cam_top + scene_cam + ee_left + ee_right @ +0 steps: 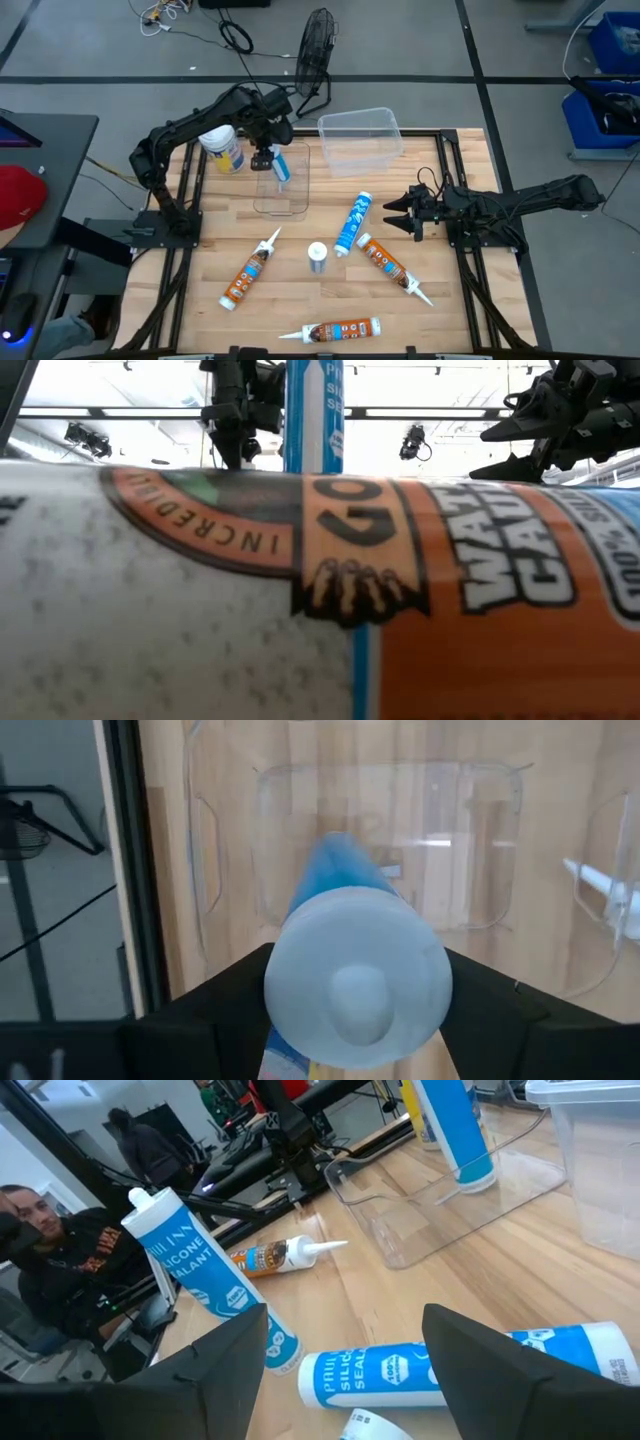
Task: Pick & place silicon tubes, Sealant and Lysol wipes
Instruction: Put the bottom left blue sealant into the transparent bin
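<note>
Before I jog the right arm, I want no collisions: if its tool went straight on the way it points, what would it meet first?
Probably the blue-and-white silicone tube lying just ahead of the open right tool; depth is hard to judge.

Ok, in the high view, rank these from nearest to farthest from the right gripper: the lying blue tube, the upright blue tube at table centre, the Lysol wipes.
From the right gripper:
1. Lying blue tube, just toward the table's middle.
2. Upright blue tube, centre of the table, nearer the front edge.
3. Lysol wipes, far corner by the left arm.
</note>
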